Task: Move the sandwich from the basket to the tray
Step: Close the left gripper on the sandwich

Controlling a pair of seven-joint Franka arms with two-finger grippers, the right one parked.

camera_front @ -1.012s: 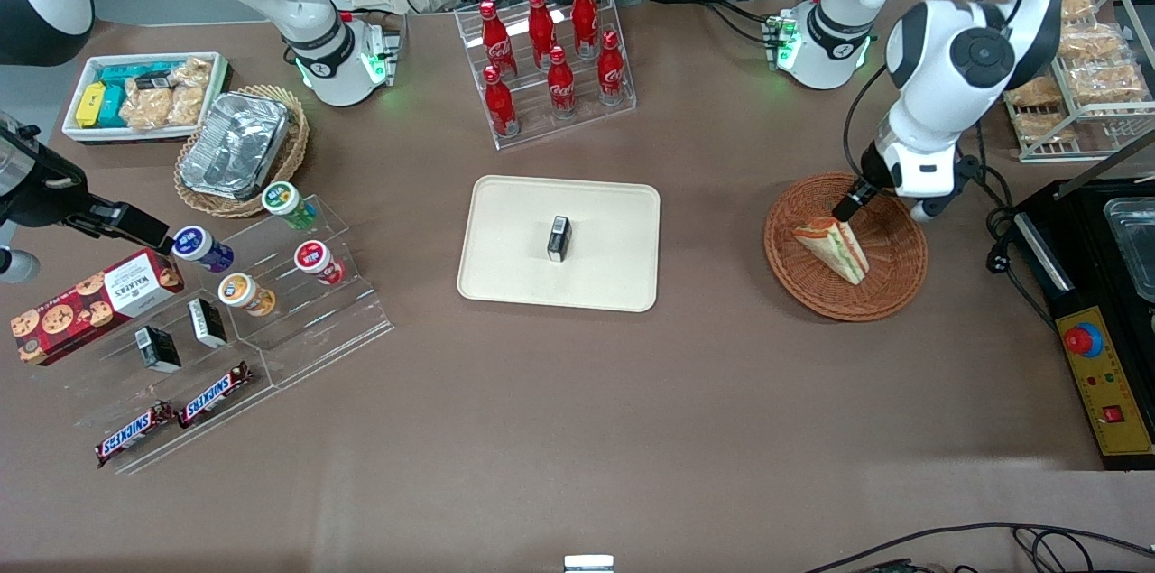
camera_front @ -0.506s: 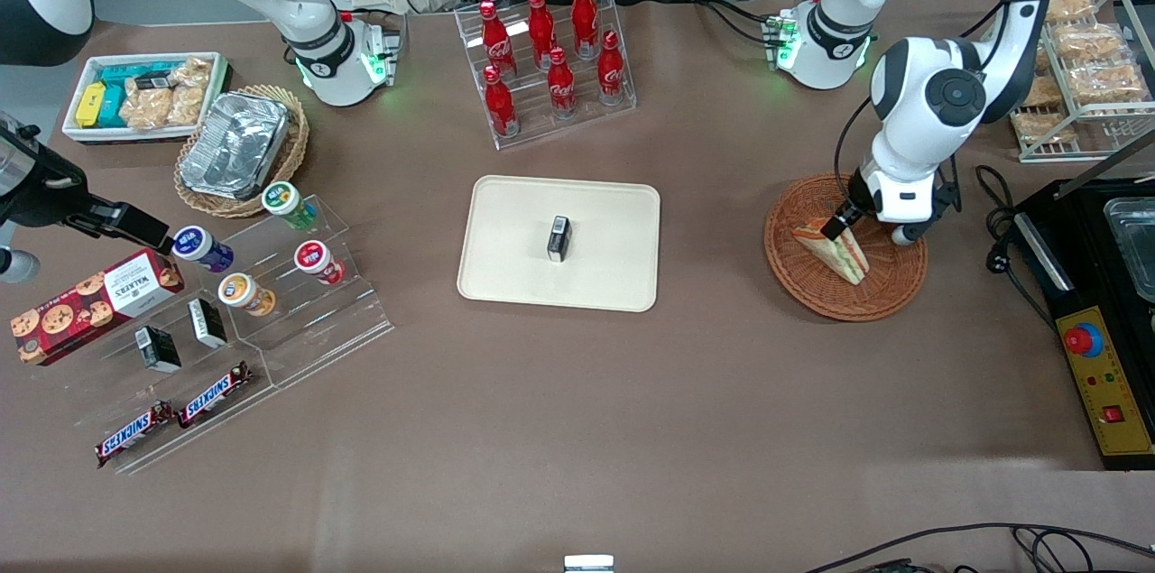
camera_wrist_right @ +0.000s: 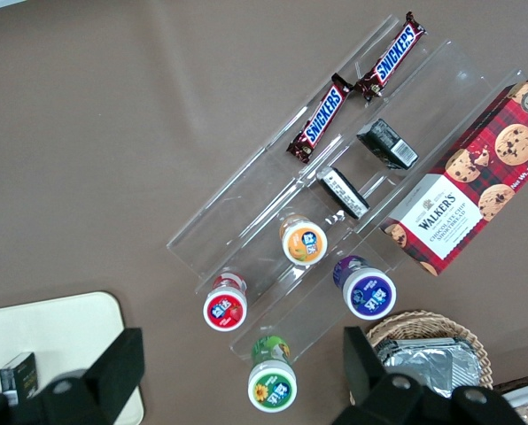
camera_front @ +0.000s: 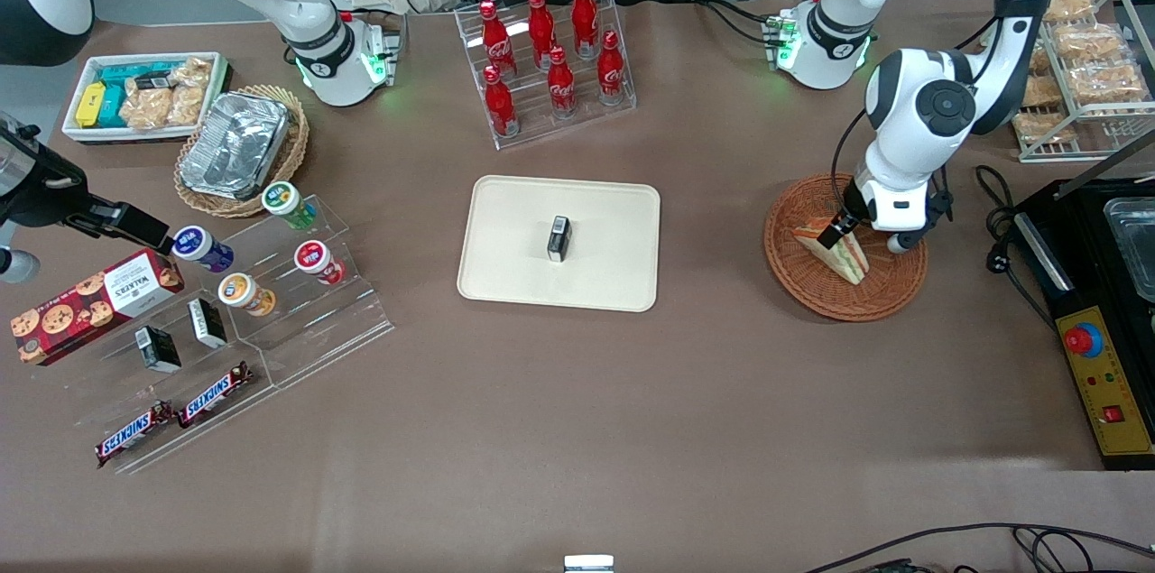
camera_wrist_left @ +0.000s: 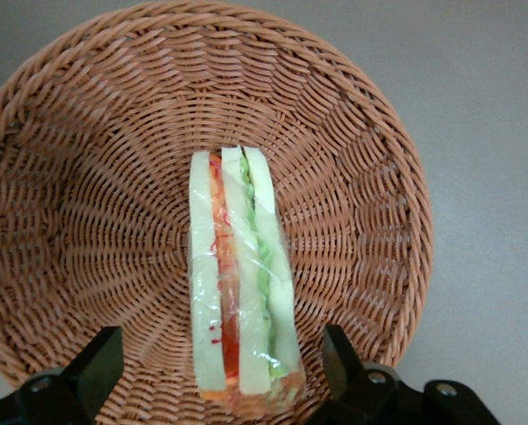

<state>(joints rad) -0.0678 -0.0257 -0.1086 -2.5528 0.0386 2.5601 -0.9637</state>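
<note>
Wrist view: the gripper (camera_wrist_left: 220,376) hangs over the sandwich (camera_wrist_left: 239,283), jaws spread wide on either side of the wedge, which stands on edge in the basket (camera_wrist_left: 353,159). Film-wrapped, it looks light, soft and slippery; a gentle squeeze across the bread faces seems best.

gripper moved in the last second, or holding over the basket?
Yes. Against the fixed basket, the gripper has come down toward the sandwich; its open fingers now straddle it.
</note>
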